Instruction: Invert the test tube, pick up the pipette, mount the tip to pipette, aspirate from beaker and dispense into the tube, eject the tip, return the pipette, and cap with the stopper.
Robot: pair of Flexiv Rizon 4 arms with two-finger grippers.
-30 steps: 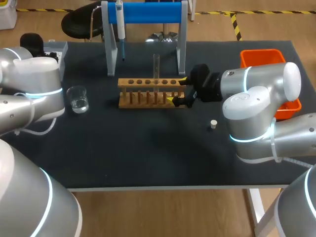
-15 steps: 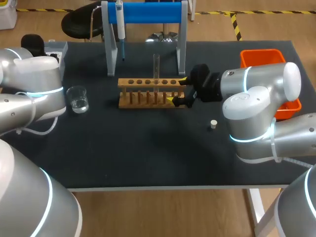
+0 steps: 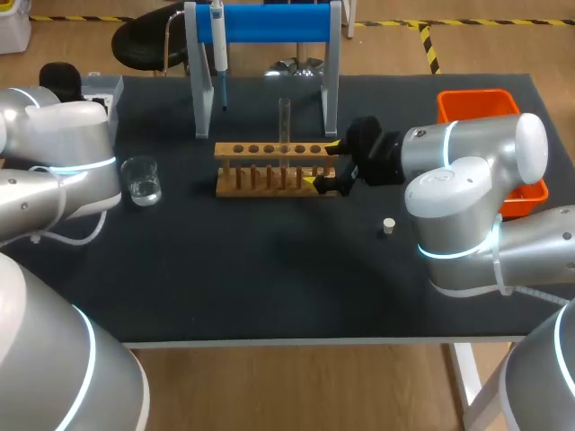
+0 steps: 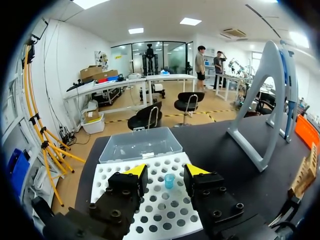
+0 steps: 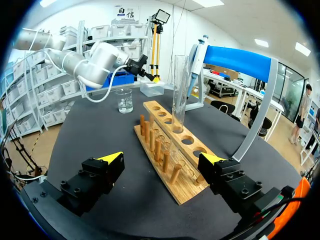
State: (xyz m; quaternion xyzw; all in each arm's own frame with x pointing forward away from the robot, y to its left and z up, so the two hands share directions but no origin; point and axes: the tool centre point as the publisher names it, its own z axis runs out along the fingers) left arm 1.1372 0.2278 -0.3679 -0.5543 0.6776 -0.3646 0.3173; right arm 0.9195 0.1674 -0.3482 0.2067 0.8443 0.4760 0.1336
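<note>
Judging by the test tube (image 3: 284,118) standing upright in a hole of the wooden rack (image 3: 244,149), I take the turning-over as done and the pipette (image 3: 218,43) as the job in hand. It hangs untouched on the blue-barred stand (image 3: 269,22) at the far side of the tabletop (image 3: 269,278), well apart from both pincers.

My left pincer (image 4: 166,171) is spread and empty, poised over the white tip box (image 4: 155,210), with a single blue tip (image 4: 169,181) showing between its fingers. My right pincer (image 5: 161,158) is also spread and empty, its fingers on either side of one end of the rack. I cannot tell whether they touch the wood.

The right pincer is probably the one to fetch the pipette. To do it well, I would come at the body square-on, below the hook and above the narrow shaft, and close firmly on the thick part so it cannot twist. I would then lift straight up until the hook is free of the bar before drawing back, or the stand may tip. The stand's grey leg is just beside the pipette, so the approach needs to clear it. Holding the pipette vertical will help when seating the tip.

The right pincer should avoid nudging the rack, since the tall tube could rock. The beaker (image 3: 142,180) and stopper (image 3: 388,225) sit apart on the tabletop.
</note>
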